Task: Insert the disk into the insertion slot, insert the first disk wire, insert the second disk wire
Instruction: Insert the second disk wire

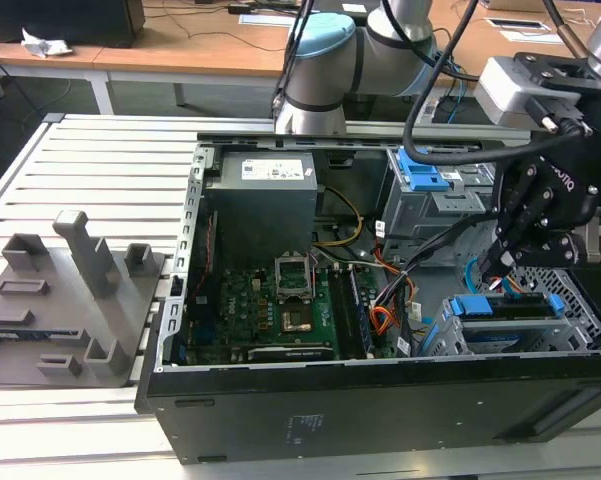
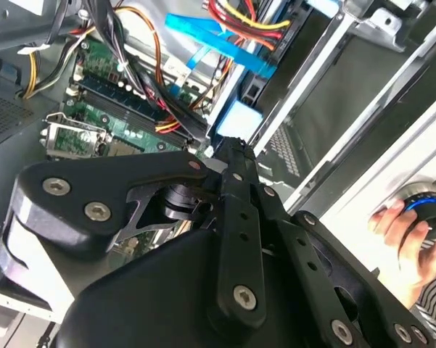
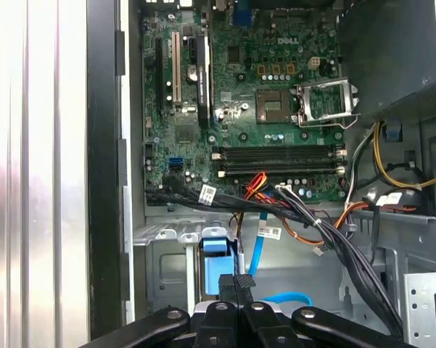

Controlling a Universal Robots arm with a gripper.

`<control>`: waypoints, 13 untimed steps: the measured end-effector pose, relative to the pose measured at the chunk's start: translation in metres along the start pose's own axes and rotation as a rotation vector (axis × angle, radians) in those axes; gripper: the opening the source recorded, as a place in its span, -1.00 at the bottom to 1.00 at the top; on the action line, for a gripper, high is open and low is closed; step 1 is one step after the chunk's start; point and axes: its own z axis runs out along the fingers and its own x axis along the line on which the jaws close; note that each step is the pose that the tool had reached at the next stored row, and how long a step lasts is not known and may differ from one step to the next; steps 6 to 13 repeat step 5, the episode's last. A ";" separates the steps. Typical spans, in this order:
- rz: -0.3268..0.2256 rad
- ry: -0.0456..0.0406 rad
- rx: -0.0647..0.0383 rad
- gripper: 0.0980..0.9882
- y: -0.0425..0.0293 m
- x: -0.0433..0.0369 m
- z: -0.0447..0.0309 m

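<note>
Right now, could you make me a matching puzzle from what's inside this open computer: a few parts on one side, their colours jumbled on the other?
Parts:
1. flat motherboard circuit board
2. boxy metal power supply
3. plastic frame on the disk
4. robot's tool

Colours:
A. bright blue
B. black
C. green
D. grey

Pairs: 1-C, 2-D, 3-A, 4-B

One open black computer case (image 1: 380, 400) holds one green motherboard (image 1: 270, 310), one grey power supply box (image 1: 265, 205) and one blue-framed silver disk (image 1: 510, 310). One black gripper (image 1: 510, 262). One person's hand (image 2: 402, 232).
</note>
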 end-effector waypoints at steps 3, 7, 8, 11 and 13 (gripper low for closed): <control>0.000 0.0001 0.000 -0.98 0.0001 -0.0001 0.0000; 0.000 0.0000 0.000 -0.98 0.0001 -0.0001 0.0000; 0.000 0.0000 0.000 -0.98 0.0001 -0.0001 0.0000; 0.000 0.0000 0.000 -0.98 0.0001 -0.0001 0.0000; 0.000 0.0000 0.000 -0.98 0.0001 -0.0001 0.0000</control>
